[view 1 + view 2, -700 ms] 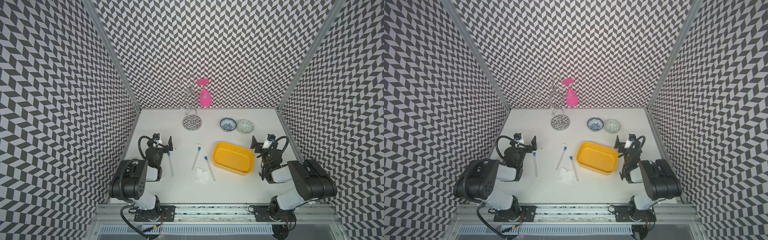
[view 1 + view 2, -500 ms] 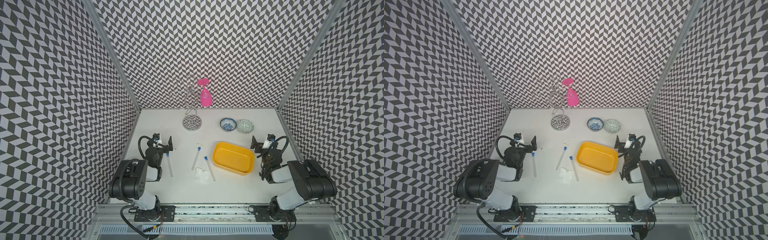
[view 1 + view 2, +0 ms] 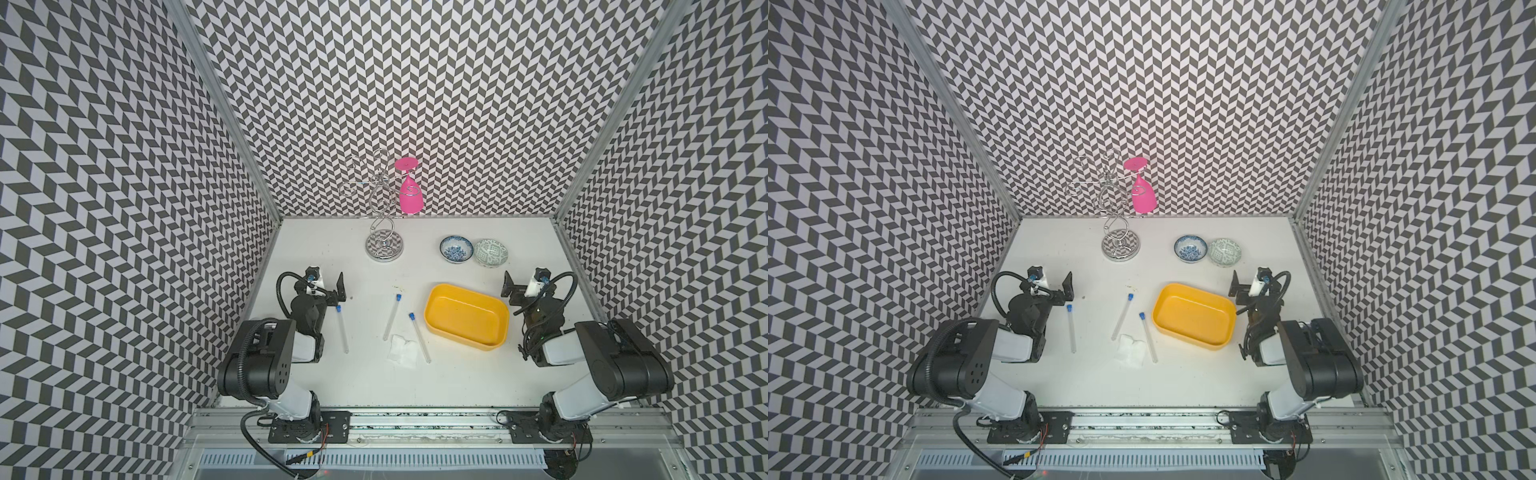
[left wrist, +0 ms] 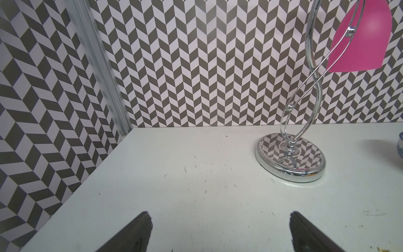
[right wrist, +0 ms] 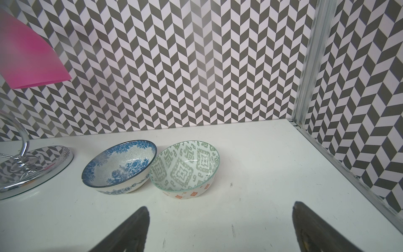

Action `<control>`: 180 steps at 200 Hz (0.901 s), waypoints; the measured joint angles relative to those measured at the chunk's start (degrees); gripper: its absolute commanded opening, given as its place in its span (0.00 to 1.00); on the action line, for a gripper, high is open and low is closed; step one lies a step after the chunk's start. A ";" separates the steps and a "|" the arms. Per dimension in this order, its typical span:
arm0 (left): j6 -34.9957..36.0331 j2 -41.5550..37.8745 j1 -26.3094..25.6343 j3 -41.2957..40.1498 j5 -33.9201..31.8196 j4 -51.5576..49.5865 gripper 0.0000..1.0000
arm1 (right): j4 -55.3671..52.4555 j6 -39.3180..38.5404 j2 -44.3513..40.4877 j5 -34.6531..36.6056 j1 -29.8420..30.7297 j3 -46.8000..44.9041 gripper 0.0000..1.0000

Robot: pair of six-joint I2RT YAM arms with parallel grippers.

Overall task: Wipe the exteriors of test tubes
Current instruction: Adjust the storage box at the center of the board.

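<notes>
My left gripper [image 4: 220,218] and right gripper [image 5: 220,211] are both spread wide, holding nothing; test tubes [image 3: 392,318] lie untouched beside the yellow tub [image 3: 465,316].

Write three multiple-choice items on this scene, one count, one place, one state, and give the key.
1. How many test tubes lie on the table?
A. two
B. three
C. five
2. Where is the white tissue?
A. inside the yellow tub
B. on the table, between the rounded ends of two tubes
C. behind the tub
3. What state is the left pincer in?
A. open, empty
B. shut on a tube
C. shut on the tissue
Key: 1 B, three blue-capped tubes show in both top views; 2 B, the tub is empty and the tissue sits between tube ends; 3 A, its wrist view shows bare table between spread jaws.
</notes>
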 measured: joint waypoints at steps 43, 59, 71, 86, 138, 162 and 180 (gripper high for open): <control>-2.97 -2.49 -0.37 3.39 -8.02 -9.20 1.00 | -14.05 1.79 -3.32 2.56 -0.09 6.64 1.00; -5.53 -3.28 -0.26 14.05 -11.87 -23.47 1.00 | -27.93 5.60 -4.66 4.87 0.09 16.50 1.00; -7.21 -3.28 -0.20 22.71 -12.61 -33.03 1.00 | -36.81 8.35 -4.92 7.10 0.94 23.10 1.00; -9.51 -2.93 -0.04 33.38 -12.28 -44.94 0.97 | -47.10 11.82 -4.94 9.73 2.78 29.44 1.00; -16.61 -0.46 -1.55 48.96 -8.66 -74.27 0.85 | -73.02 19.52 -6.95 13.75 10.97 37.55 1.00; -19.21 -2.21 -2.29 47.58 -6.62 -83.03 0.88 | -81.85 20.68 -7.80 13.66 14.73 42.75 1.00; -20.55 -5.38 -2.73 45.77 -4.35 -87.54 0.90 | -86.27 20.41 -7.78 13.46 19.89 46.82 1.00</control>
